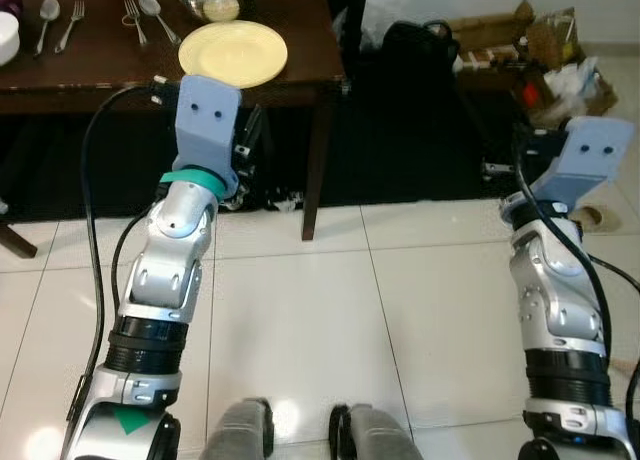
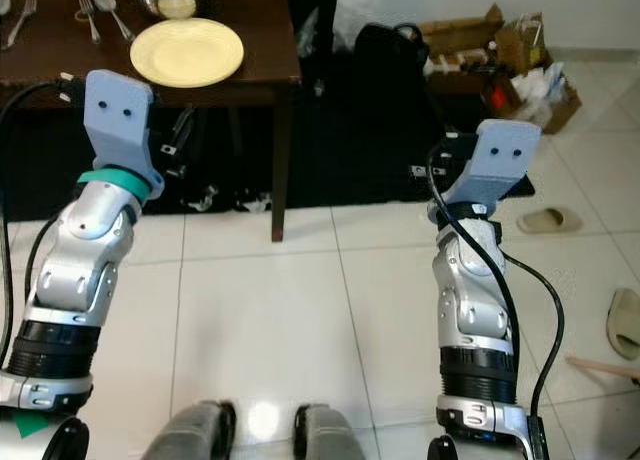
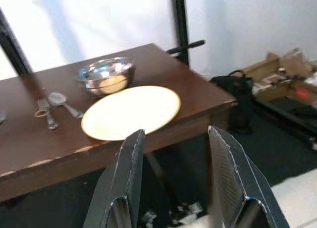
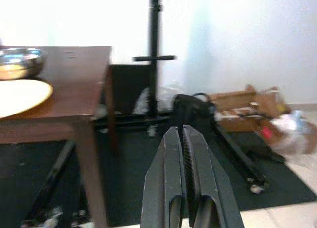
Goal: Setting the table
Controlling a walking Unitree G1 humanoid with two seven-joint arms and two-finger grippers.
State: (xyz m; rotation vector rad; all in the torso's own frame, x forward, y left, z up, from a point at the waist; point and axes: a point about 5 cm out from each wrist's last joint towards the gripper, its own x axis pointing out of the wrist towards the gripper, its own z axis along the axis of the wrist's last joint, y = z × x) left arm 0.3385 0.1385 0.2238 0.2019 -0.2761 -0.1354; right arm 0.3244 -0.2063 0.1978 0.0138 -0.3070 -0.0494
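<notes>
White tiled floor (image 1: 300, 320) fills the lower frame; a dark wooden table (image 1: 100, 75) spans the upper left. A yellow plate (image 1: 233, 52) lies near the table's front edge, by its right corner. A steel bowl (image 3: 105, 75) stands just behind the plate. Forks and spoons (image 1: 145, 18) lie left of the bowl. My left gripper (image 3: 178, 183) hovers before the table edge, fingers apart, empty. My right gripper (image 4: 184, 178) hangs over the dark mat (image 2: 380, 160), fingers pressed together. Cardboard clutter (image 2: 490, 50) sits upper right.
</notes>
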